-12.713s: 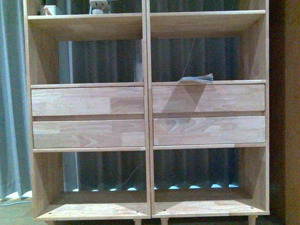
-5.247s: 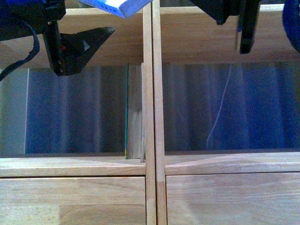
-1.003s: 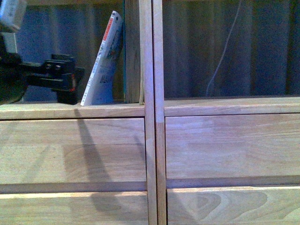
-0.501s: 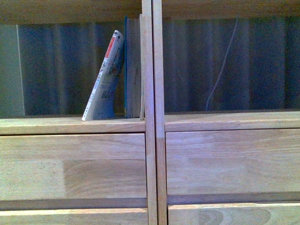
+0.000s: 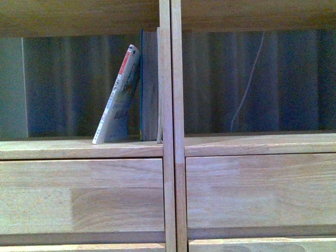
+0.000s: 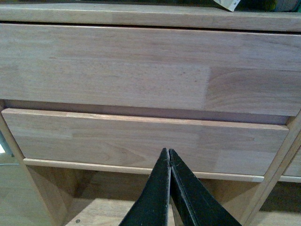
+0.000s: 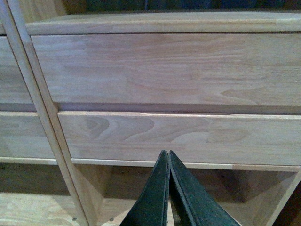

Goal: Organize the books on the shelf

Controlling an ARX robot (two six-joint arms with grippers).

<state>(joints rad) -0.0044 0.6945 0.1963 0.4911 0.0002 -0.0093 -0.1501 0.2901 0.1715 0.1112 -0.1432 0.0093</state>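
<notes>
Books in the left compartment, both pincers closed and empty.
Front: thin paperback (image 5: pixel 117 97) leans tilted against upright teal book (image 5: pixel 149 86) by the shelf (image 5: pixel 167 199) central upright. Left wrist: left pincer (image 6: pixel 168 151) closed before drawers. Right wrist: right pincer (image 7: pixel 168 152) likewise closed.

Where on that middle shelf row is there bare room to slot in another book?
The right compartment is bare from the central double upright to the picture's edge. In the left compartment, the board left of the thin paperback is free. Crowded: against the upright, where the paperback leans on the upright teal book.
</notes>
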